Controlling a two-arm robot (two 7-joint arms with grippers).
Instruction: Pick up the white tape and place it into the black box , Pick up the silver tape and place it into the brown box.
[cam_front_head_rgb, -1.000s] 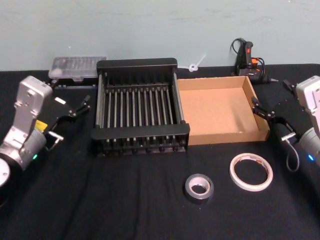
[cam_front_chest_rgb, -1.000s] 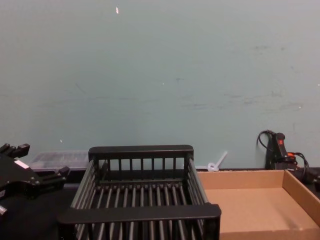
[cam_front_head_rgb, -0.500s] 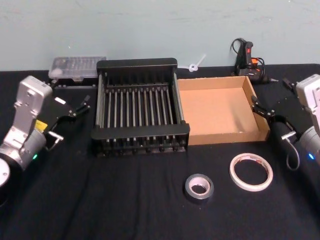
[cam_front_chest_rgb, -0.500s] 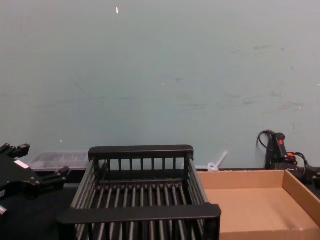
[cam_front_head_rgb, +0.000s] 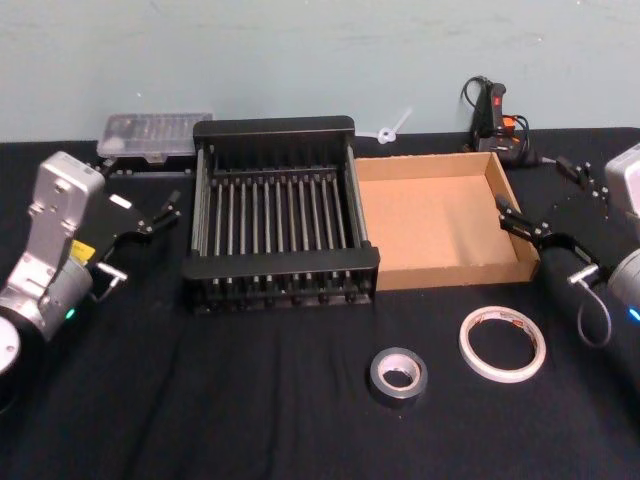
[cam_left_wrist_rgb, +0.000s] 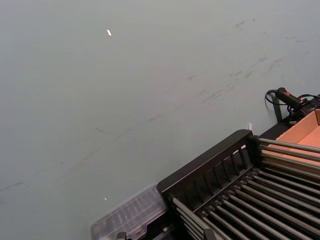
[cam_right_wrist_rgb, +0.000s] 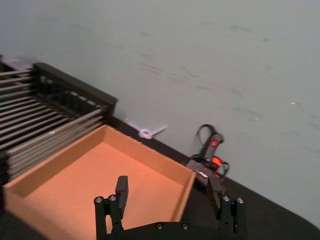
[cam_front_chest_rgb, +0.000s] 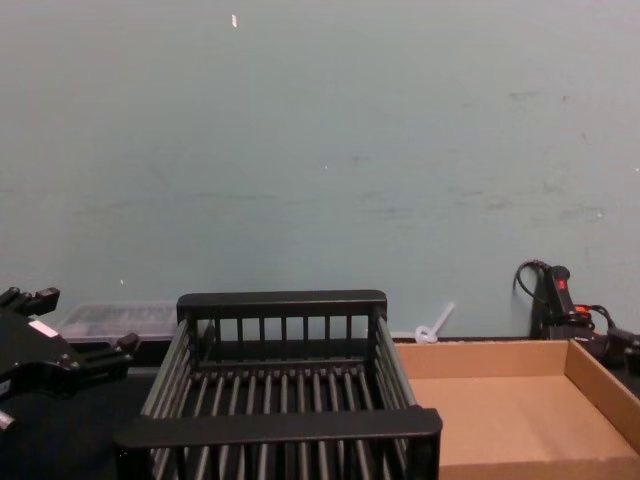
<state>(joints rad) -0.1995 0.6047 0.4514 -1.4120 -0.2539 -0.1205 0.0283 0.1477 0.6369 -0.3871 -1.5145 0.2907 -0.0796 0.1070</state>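
The white tape (cam_front_head_rgb: 502, 343) lies flat on the black cloth at the front right. The silver tape (cam_front_head_rgb: 398, 375) lies to its left, nearer the front edge. Behind them stand the black box (cam_front_head_rgb: 273, 127) and, touching its right side, the brown box (cam_front_head_rgb: 430, 225); I see nothing inside either. My right gripper (cam_front_head_rgb: 535, 195) hovers open just beyond the brown box's right wall, and in the right wrist view the open right gripper (cam_right_wrist_rgb: 168, 189) frames the brown box (cam_right_wrist_rgb: 100, 185). My left gripper (cam_front_head_rgb: 160, 213) is open, left of the black box.
A clear plastic case (cam_front_head_rgb: 155, 133) sits at the back left against the wall. A black and orange tool with a cable (cam_front_head_rgb: 495, 115) stands at the back right, and a white plastic piece (cam_front_head_rgb: 390, 130) lies behind the boxes. Bare black cloth (cam_front_head_rgb: 200, 400) covers the front.
My right arm has drawn slightly to the right and its gripper has risen a little beside the brown box. The left arm and both tapes have not moved.
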